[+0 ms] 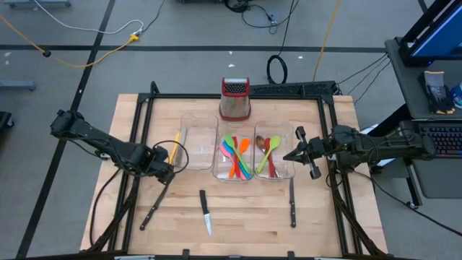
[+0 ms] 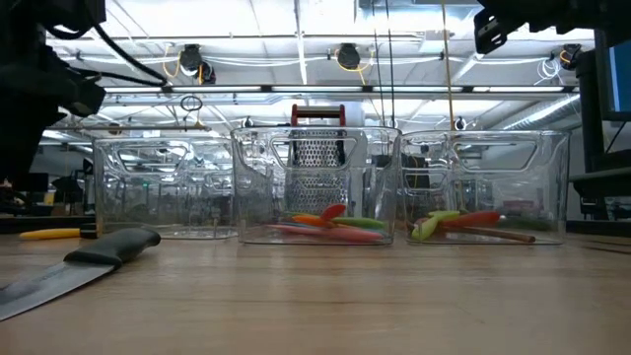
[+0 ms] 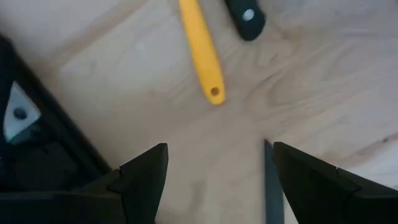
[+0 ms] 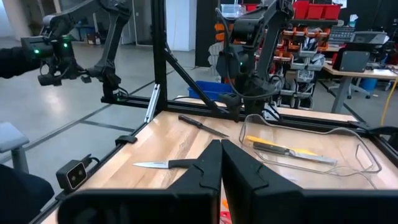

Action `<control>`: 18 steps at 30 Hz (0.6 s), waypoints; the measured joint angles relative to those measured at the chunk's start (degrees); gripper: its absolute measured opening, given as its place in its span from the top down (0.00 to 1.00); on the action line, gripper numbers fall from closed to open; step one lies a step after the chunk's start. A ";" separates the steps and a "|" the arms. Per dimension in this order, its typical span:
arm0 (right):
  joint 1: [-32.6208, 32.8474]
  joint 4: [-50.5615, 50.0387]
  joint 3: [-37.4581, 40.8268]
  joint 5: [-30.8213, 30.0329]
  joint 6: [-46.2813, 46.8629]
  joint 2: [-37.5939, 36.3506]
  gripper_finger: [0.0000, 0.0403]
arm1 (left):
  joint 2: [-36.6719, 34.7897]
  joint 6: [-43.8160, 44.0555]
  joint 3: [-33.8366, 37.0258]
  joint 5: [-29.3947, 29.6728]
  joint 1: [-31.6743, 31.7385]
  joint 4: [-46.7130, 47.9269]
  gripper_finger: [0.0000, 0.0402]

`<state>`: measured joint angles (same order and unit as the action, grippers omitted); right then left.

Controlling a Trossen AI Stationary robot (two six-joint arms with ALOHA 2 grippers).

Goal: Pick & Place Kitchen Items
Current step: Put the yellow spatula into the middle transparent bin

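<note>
My left gripper (image 1: 164, 172) (image 3: 219, 149) points down, open, just above the bare wood left of the bins. A yellow utensil (image 3: 202, 53) (image 1: 175, 148) and a black handle end (image 3: 245, 15) lie on the table beyond its fingertips, and a thin dark strip (image 3: 268, 183) lies by one finger. Three black-handled knives lie flat on the table: one (image 1: 155, 206), another (image 1: 206, 213) and a third (image 1: 291, 202). Coloured spoons and spatulas lie in the middle bin (image 1: 234, 157) and the right bin (image 1: 271, 153). My right gripper (image 1: 296, 154) (image 4: 221, 168) is shut and level at the right bin's right side, holding nothing.
A steel box grater (image 1: 234, 97) with a red top stands behind the bins. The left clear bin (image 1: 196, 148) sits beside the yellow utensil. Black frame rails (image 1: 144, 130) run along the table's left, right and far sides. Bare wood lies between the knives near the front.
</note>
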<state>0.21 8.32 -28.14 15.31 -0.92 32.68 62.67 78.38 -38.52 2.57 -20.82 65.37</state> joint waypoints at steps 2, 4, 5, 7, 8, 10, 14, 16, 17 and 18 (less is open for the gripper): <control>0.00 0.02 0.00 0.00 0.18 -0.02 1.00 | 0.00 -1.06 0.64 1.33 0.00 -2.28 0.27; 0.00 0.02 0.00 0.00 0.18 -0.02 1.00 | 0.00 -1.37 1.25 2.70 0.00 -4.90 0.27; 0.00 0.03 0.00 -0.01 0.17 -0.02 1.00 | 0.00 -1.48 1.54 3.23 0.00 -6.24 0.27; 0.00 0.07 0.00 -0.11 0.17 -0.02 1.00 | 0.00 -2.64 2.07 3.66 0.00 -8.64 0.27; 0.00 0.07 0.00 -0.11 0.19 -0.02 1.00 | 0.00 -2.86 2.33 3.76 0.00 -9.46 0.27; 0.00 0.07 0.00 -0.11 0.19 -0.02 1.00 | 0.00 -2.50 2.98 4.26 0.00 -9.80 0.27; 0.00 0.09 0.00 -0.13 0.21 -0.02 1.00 | 0.00 -1.74 5.14 4.96 0.00 -10.88 0.27; -0.02 0.13 0.00 -0.15 0.21 -0.02 1.00 | 0.00 -1.74 6.37 5.00 0.00 -11.98 0.27; 0.00 0.19 0.00 -0.17 0.23 -0.02 1.00 | 0.00 -1.81 6.91 5.05 0.00 -12.44 0.27; -0.02 0.35 0.00 -0.19 0.23 -0.02 1.00 | 0.00 -2.23 7.38 5.34 0.00 -13.02 0.27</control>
<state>0.19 8.67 -28.14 15.12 -0.69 32.67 62.67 76.15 -31.14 7.91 -20.82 52.35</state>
